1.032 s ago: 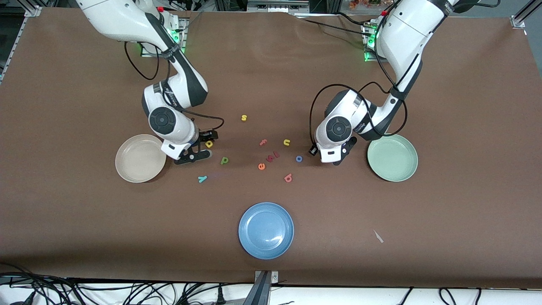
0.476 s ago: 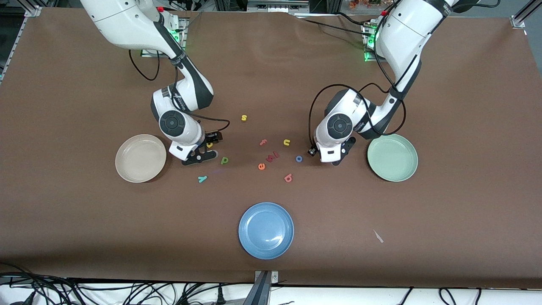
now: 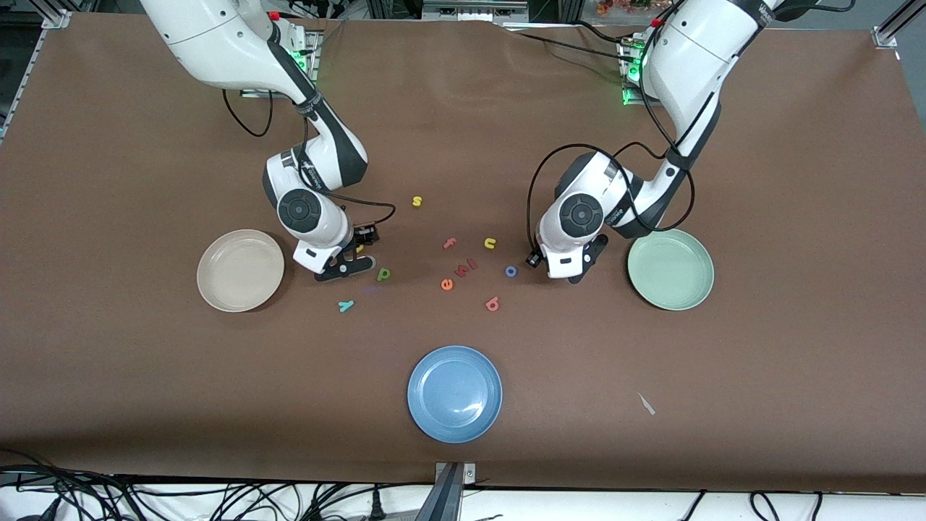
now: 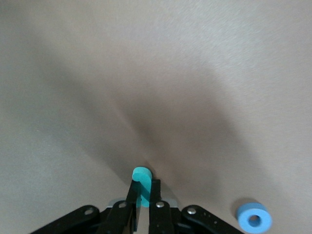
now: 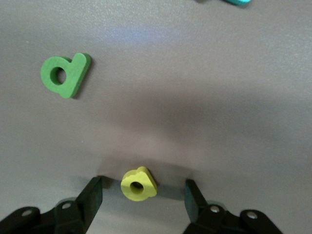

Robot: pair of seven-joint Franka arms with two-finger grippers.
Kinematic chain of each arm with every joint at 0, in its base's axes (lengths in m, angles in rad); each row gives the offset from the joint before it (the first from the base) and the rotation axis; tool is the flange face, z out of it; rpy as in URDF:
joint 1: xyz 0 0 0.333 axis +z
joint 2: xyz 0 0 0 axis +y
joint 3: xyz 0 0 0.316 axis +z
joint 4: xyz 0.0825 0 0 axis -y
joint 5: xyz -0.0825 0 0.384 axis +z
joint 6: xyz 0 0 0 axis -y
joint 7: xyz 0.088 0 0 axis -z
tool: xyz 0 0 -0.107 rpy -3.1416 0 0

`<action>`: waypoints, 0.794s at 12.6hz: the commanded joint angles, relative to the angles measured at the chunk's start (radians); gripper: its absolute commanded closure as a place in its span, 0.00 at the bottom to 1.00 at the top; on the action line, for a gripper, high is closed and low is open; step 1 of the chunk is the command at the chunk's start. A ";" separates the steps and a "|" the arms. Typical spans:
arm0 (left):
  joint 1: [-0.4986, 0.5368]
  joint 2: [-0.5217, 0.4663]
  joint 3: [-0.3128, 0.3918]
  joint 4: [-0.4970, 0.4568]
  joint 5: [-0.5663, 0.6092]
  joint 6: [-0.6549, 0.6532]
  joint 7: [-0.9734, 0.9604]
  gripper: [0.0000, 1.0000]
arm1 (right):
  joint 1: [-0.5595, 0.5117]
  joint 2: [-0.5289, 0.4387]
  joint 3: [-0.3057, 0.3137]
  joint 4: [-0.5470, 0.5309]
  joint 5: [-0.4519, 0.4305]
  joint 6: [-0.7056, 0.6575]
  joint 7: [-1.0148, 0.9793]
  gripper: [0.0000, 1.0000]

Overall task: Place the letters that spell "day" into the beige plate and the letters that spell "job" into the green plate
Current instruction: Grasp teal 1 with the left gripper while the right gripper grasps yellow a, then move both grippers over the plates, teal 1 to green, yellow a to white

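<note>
1. I see the yellow "a" [image 5: 139, 184] lying flat on the brown table [image 3: 463, 434], just beside the beige plate [image 3: 241, 270] toward the middle of the table, between the fingers of my right gripper [image 5: 144, 195].
2. The right gripper's fingers stand apart on either side of the "a", clear of it on both sides.
3. The green "d" [image 3: 384, 273] lies near the "a", and the teal "y" [image 3: 346, 305] lies nearer to the front camera than both; neither touches anything.
4. My left gripper [image 4: 144, 195] sits low at the table beside the green plate [image 3: 670, 269], its fingers clamped on the teal "j" [image 4: 141, 176], whose rounded end sticks out past the fingertips.
5. The blue "o" [image 3: 511, 271] rests just beside the left gripper, toward the middle of the table.
6. The salmon "b" [image 3: 493, 304] lies nearer to the front camera than the "o".
7. Both plates hold nothing.
8. A blue plate [image 3: 454, 393] sits nearest to the front camera.
</note>
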 commanded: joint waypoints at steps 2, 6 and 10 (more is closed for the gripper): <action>0.024 -0.055 -0.007 0.063 0.028 -0.148 0.041 1.00 | 0.008 -0.007 -0.001 -0.025 -0.015 0.021 0.020 0.39; 0.099 -0.150 -0.007 0.050 0.022 -0.224 0.289 1.00 | 0.008 -0.009 -0.001 -0.025 -0.015 0.021 0.020 0.55; 0.188 -0.224 0.001 0.031 0.014 -0.284 0.605 1.00 | 0.008 -0.009 -0.001 -0.024 -0.015 0.021 0.020 0.65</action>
